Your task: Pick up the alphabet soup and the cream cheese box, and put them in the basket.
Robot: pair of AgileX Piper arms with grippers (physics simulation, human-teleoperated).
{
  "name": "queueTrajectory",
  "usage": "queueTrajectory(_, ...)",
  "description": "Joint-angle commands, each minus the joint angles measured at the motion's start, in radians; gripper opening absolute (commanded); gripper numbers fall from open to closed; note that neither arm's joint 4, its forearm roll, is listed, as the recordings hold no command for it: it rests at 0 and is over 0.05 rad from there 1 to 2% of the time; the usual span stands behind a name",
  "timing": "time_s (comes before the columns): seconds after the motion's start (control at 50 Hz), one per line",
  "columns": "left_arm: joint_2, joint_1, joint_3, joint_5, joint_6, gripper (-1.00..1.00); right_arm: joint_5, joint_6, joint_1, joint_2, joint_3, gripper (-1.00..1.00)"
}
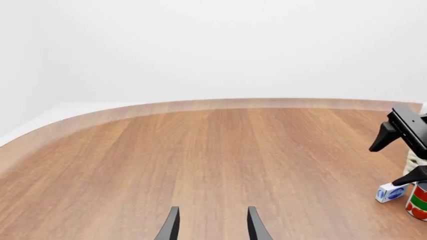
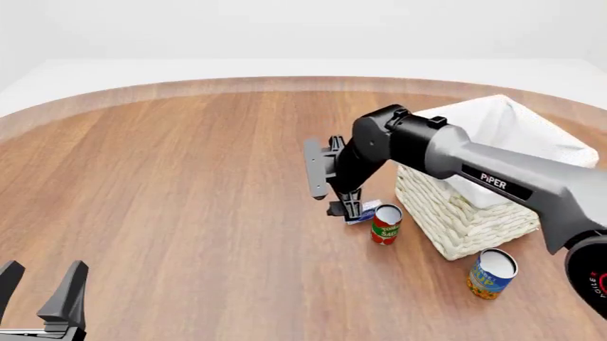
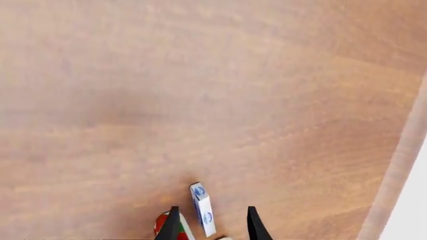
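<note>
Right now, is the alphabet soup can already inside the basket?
No, in the front view the alphabet soup stands on the table outside the basket, near its closest corner.

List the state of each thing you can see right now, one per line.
Alphabet soup: upright on the table, outside the basket.
Cream cheese box: on its edge on the table, near the right end effector's open fingers.
Red-and-green can: upright, beside the box.
Basket: upright.
Left end effector: open, empty.
</note>
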Motion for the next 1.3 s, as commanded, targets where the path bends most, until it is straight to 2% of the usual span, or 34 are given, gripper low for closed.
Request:
queueTrajectory(0.02, 0.000, 0.000, 0.000, 0.000, 0.000, 1.00, 0.012, -0.025, -0.011, 0.018, -0.013, 1.00)
queueTrajectory(0.46, 0.000, 0.000, 0.000, 0.000, 0.000, 1.00, 0.095, -0.061, -0.032, 0.042, -0.045, 1.00)
queueTrajectory(0.48, 0.000, 0.000, 0.000, 0.000, 0.000, 1.00, 0.110, -0.047, -0.024, 0.047, -0.059, 1.00)
queueTrajectory(0.88, 0.000, 0.000, 0.000, 0.000, 0.000, 1.00, 0.191, -0.048, -0.046, 0.124, -0.160, 1.00)
queueTrajectory(1.3, 0.000, 0.000, 0.000, 0.000, 0.000, 1.00, 0.228, -0.059, -0.067, 0.200, -0.227, 1.00)
